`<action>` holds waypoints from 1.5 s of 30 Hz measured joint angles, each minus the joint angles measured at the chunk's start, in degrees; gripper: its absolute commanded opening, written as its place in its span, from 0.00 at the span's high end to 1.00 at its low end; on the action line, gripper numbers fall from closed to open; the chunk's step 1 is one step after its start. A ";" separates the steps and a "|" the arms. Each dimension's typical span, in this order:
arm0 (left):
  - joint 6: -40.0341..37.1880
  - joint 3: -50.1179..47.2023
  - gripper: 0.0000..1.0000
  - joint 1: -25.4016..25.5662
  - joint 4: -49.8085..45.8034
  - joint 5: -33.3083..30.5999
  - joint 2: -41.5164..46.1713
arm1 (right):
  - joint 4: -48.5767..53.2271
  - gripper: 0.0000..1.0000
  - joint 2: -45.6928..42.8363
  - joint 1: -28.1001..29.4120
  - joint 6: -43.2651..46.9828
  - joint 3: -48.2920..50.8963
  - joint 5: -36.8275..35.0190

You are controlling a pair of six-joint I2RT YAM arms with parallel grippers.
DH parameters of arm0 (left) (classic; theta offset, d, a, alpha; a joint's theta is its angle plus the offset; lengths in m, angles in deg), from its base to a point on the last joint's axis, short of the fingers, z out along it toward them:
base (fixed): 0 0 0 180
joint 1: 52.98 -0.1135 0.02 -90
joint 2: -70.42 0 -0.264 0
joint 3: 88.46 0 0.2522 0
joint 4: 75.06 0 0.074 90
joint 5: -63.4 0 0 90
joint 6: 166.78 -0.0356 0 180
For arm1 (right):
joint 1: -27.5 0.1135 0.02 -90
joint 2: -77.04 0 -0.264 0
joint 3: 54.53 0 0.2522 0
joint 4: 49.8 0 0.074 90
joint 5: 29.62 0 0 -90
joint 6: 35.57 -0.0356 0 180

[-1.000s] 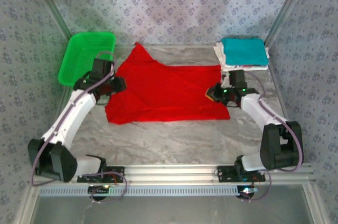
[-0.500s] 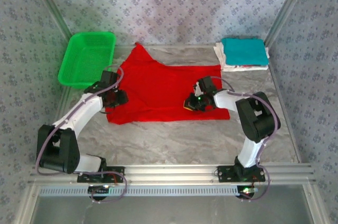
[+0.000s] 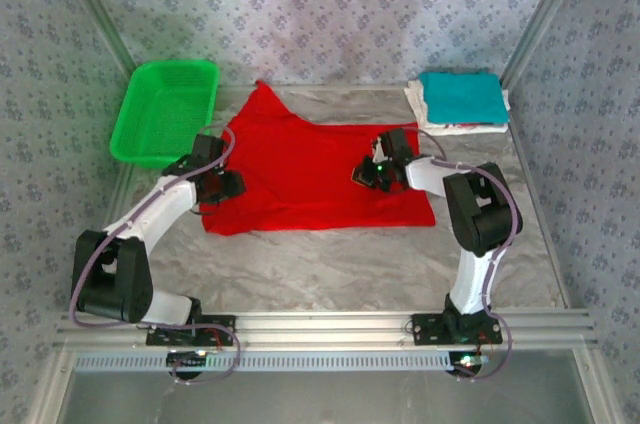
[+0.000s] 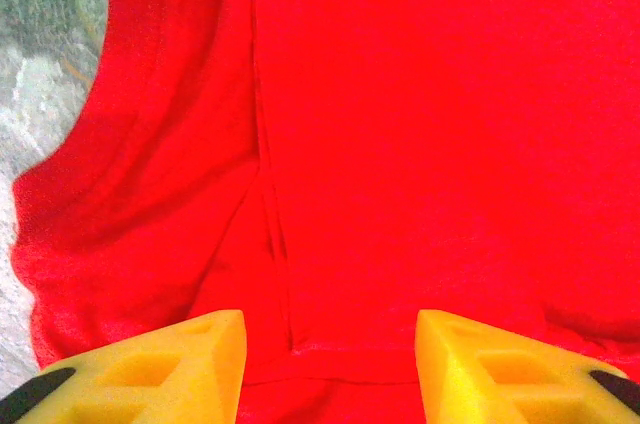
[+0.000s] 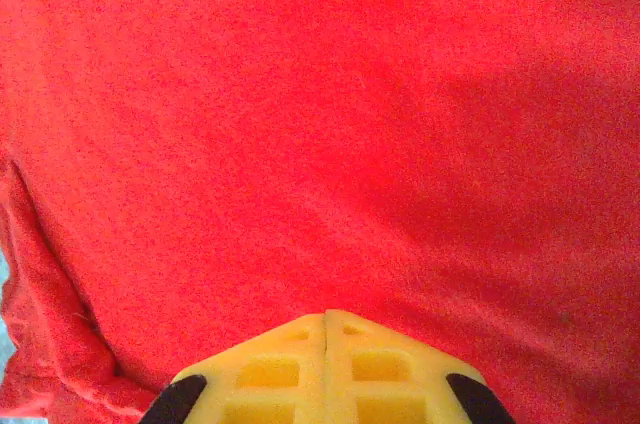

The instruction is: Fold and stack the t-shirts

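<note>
Two arms are seen reaching out over the bench (image 3: pixel 330 264), both bent low at the elbow. The red t-shirt (image 3: pixel 310 169) is spread flat across the middle of the bench. The left end effector (image 3: pixel 222 187) is held at the shirt's left edge, near the green basket (image 3: pixel 165 109). Its yellow fingers (image 4: pixel 180 354) are parted, with red cloth seen between them. The right arm is folded sharply inward, and the right end effector (image 3: pixel 365 176) is set over the shirt's right half, fingers pressed together tip to tip. The teal t-shirt (image 3: pixel 460 96) is stacked on the whitish t-shirt (image 3: pixel 415 104) at the far right corner.
</note>
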 measured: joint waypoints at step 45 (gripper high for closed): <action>2.99 2.21 1.00 2.10 4.17 3.15 -12.96 | 4.72 0.64 -14.40 -0.07 7.52 -2.40 -1.62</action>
